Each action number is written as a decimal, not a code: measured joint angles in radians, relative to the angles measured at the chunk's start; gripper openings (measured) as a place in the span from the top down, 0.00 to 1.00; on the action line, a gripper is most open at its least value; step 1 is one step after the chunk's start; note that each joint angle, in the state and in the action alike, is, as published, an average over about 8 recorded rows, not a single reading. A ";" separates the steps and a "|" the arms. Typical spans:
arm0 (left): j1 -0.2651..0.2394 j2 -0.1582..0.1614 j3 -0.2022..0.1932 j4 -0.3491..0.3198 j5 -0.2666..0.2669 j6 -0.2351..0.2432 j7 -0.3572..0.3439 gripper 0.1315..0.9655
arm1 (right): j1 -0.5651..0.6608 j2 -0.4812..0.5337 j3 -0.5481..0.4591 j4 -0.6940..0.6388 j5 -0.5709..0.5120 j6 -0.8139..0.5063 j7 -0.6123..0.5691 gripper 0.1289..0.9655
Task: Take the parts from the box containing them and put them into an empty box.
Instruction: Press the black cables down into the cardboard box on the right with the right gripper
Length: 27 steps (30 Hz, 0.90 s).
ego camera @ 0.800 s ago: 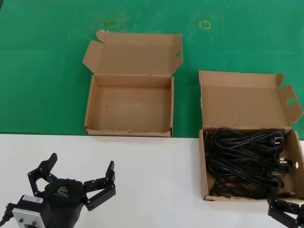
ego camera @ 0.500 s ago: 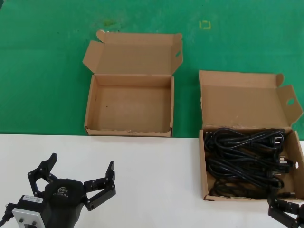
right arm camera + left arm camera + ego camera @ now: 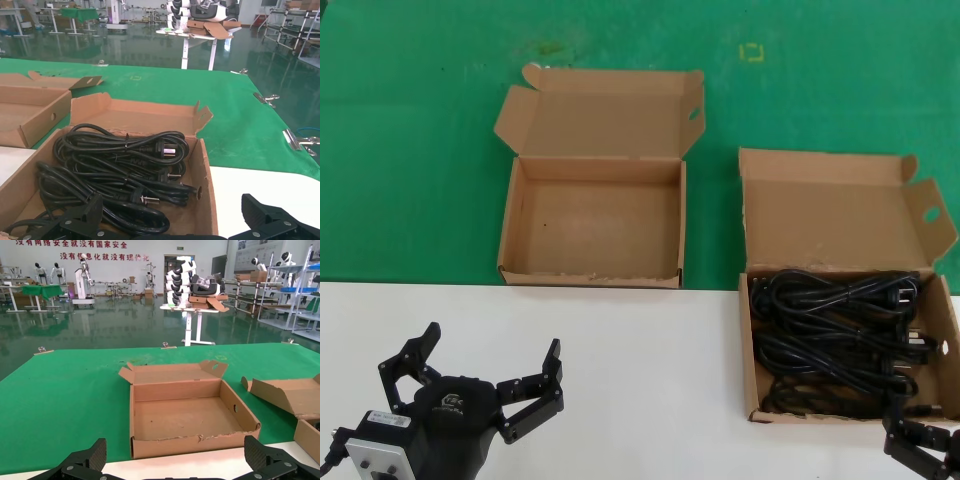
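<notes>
Cables (image 3: pixel 840 335) all lie in the right box (image 3: pixel 750 340); the empty box (image 3: pixel 592 215) sits far left on the green cloth. Nothing lifted yet, so you're at the first pick. Right tool (image 3: pixel 175 220) hangs spread wide at that box's near edge. Left tool (image 3: pixel 485 385), also wide, waits over the white tabletop (image 3: pixel 650 360). Next move: clear the near wall, drop onto a bundle. Open room between boxes.

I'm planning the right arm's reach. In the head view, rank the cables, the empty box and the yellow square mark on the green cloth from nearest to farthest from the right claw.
1. The cables, in the box just ahead of the right claw, on the robot's right.
2. The empty box, ahead and to the left.
3. The yellow square mark, far back on the green cloth.
</notes>
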 joint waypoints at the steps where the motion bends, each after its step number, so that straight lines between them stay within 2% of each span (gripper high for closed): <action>1: 0.000 0.000 0.000 0.000 0.000 0.000 0.000 0.00 | 0.000 0.000 0.000 0.000 0.000 0.000 0.000 0.00; 13: 0.000 0.000 0.000 0.000 0.000 0.000 0.000 0.00 | 0.001 0.010 -0.004 0.003 0.005 0.006 0.002 0.00; 24: 0.000 0.000 0.000 0.000 0.000 0.000 0.000 0.02 | 0.013 0.092 -0.043 0.033 0.050 0.051 0.009 0.00; 27: 0.000 0.000 0.000 0.000 0.000 0.000 0.000 0.06 | 0.019 0.116 -0.057 0.042 0.059 0.059 0.005 0.00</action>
